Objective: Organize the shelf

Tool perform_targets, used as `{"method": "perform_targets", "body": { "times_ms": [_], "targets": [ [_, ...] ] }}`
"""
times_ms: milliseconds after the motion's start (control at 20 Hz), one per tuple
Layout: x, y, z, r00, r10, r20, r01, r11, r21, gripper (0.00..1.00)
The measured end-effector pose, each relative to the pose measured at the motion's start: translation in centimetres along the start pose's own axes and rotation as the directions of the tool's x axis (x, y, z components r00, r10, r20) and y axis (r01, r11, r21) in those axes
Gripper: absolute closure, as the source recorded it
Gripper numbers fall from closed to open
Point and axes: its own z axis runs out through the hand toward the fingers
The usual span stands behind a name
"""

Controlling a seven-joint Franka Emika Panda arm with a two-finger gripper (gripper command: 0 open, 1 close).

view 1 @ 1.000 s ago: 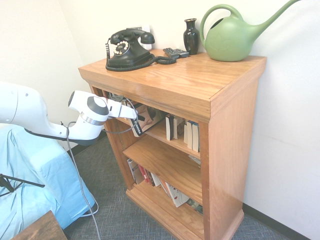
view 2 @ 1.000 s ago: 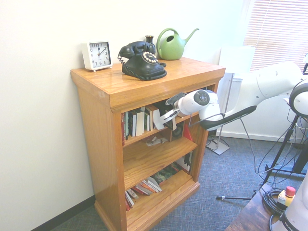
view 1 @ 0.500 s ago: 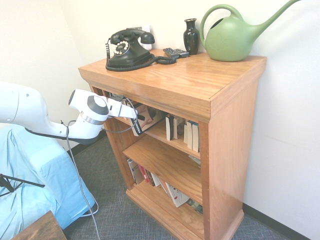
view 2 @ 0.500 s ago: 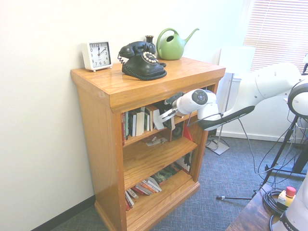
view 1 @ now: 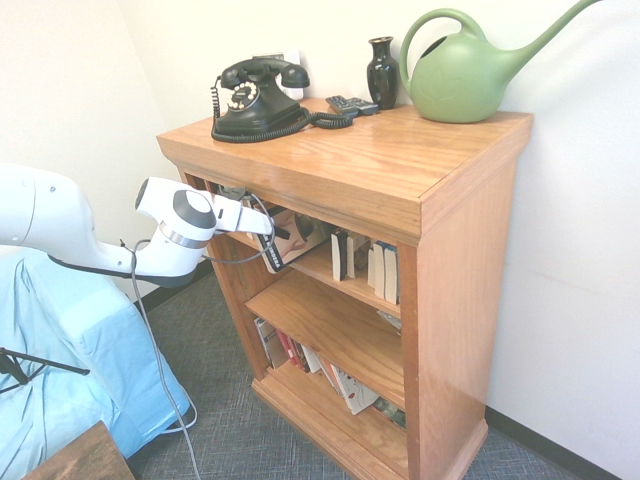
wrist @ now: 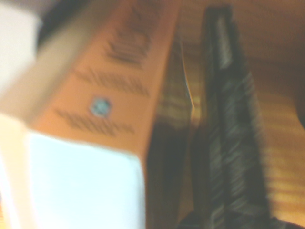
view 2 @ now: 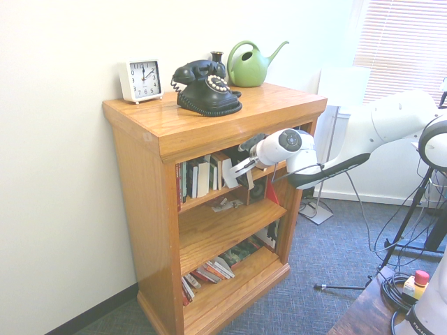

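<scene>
Nothing visibly shifts; end effector (view 2: 236,167), slightly open, grip unclear, sits at the shelf's (view 2: 209,118) leaning book (view 1: 296,238), which could topple.

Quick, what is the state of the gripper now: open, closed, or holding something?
Gripper: at the top tier of the shelf, among the books; it is slightly open; whether it is holding one cannot be told.

Carpeted office corner: window blinds (view 2: 401,42), grey carpet (view 2: 307,307), oak shelf (view 2: 209,125) of books.
</scene>
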Motion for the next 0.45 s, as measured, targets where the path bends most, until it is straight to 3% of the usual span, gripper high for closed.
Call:
{"method": "perform_targets", "body": {
  "times_ms": [450],
  "targets": [
    [-1.7,4.4,-5.2,0.999,-0.029,0.021,0.028,0.999,0.044,0.0]
  ]
}}
